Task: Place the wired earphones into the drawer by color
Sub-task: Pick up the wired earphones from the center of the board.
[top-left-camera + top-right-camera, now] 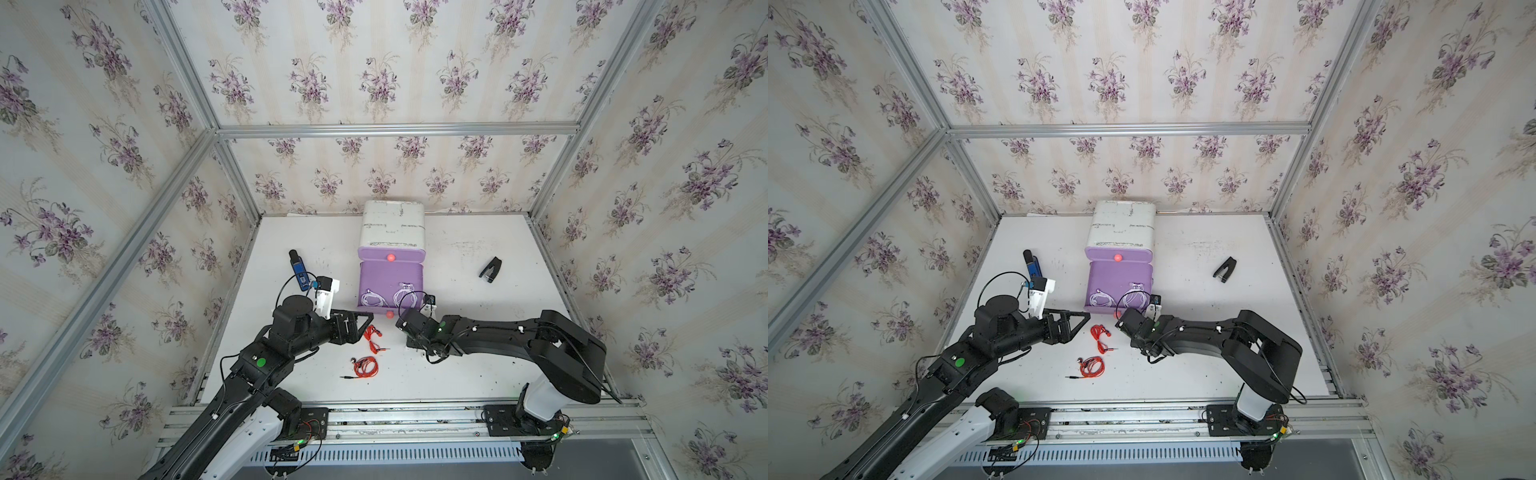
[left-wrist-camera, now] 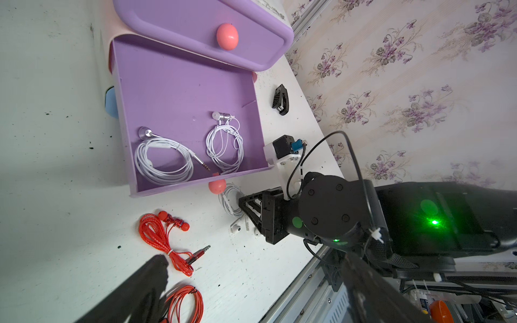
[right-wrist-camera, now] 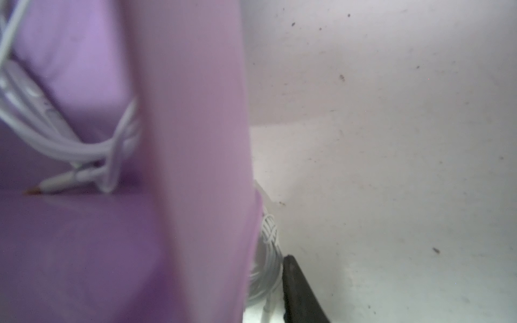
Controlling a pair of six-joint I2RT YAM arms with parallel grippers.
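2 white coiled earphones (image 2: 165, 176) in purple plastic drawer (image 2: 173, 92), 2 red earphones (image 2: 153, 233) on white bench (image 2: 56, 167); left claw (image 1: 365, 330) spread, right claw (image 2: 250, 219) unclear.

Left arm (image 1: 257, 353) and right arm (image 1: 519, 336): black housings, each with a white lower segment (image 1: 540, 399) and a round green sticker (image 1: 260, 362). Each wrist carries a white bracket (image 1: 324, 305) with a black camera (image 1: 326, 284), fed by a looped thin black cable (image 1: 286, 286). Left gripper (image 1: 370, 320): black triangular lattice fingers. Base plates (image 1: 498, 417): black, screwed down.
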